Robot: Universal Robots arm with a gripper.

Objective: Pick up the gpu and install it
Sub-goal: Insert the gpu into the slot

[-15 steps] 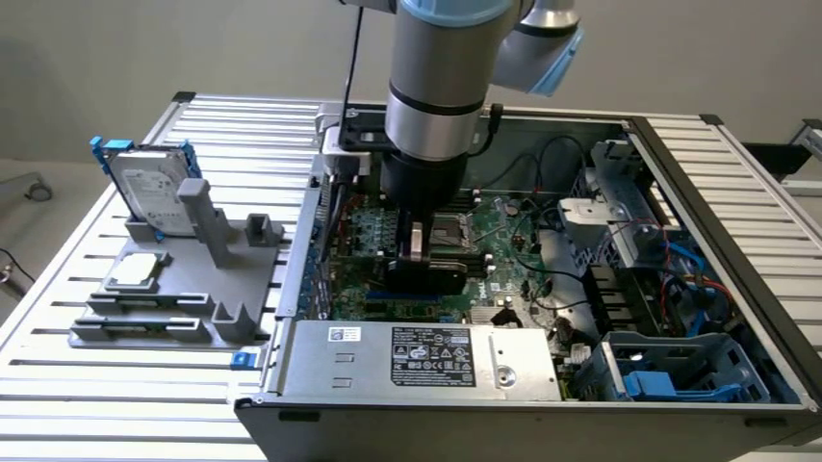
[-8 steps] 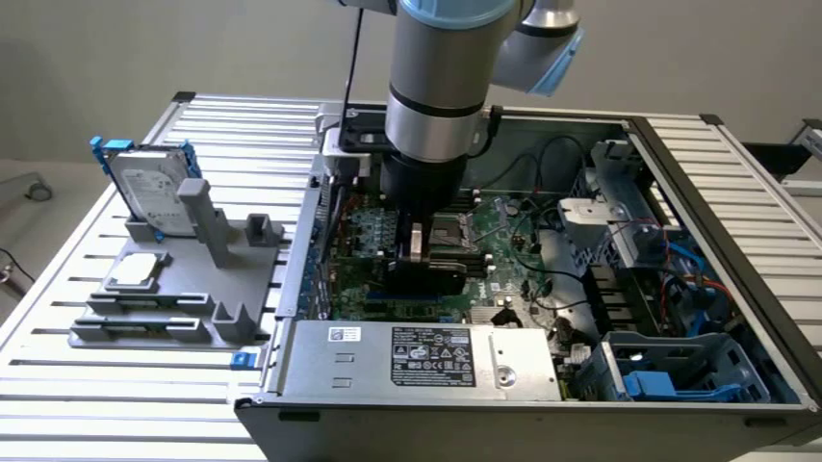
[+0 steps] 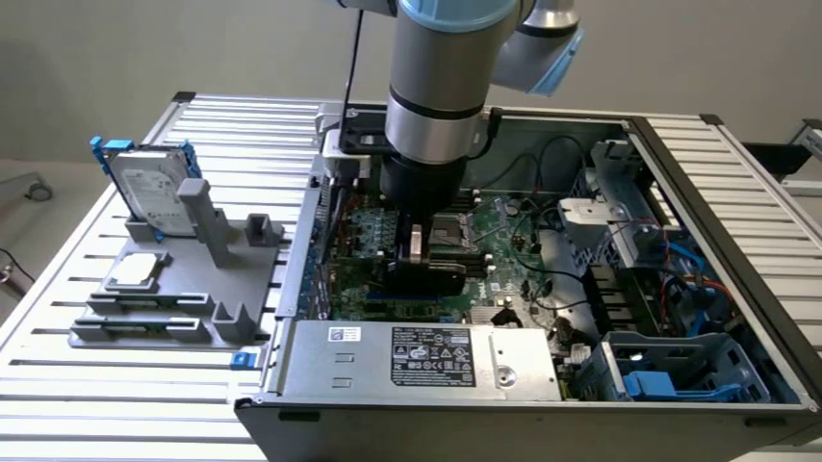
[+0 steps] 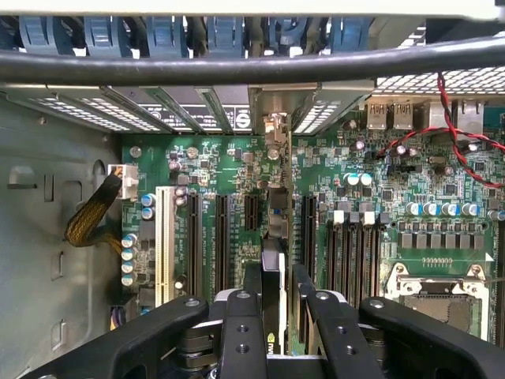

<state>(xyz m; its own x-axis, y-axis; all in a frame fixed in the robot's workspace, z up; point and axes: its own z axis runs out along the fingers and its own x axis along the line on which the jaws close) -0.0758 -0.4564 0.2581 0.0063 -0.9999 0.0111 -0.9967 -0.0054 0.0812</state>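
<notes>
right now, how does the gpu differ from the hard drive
The gpu is clamped in the gripper inside the computer case, edge-down over the motherboard; the hard drive stands free on the grey holder outside it, on the exterior view's left. The gpu shows a black shroud; the hard drive is silver in a blue frame. Both are thin, flat parts set on edge.

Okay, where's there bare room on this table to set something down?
Bare slats lie between the gray fixture and the near edge of the table, and behind the hard drive at the far corner. Inside the computer case it is crowded: the gripper holds the gpu over the motherboard.
</notes>
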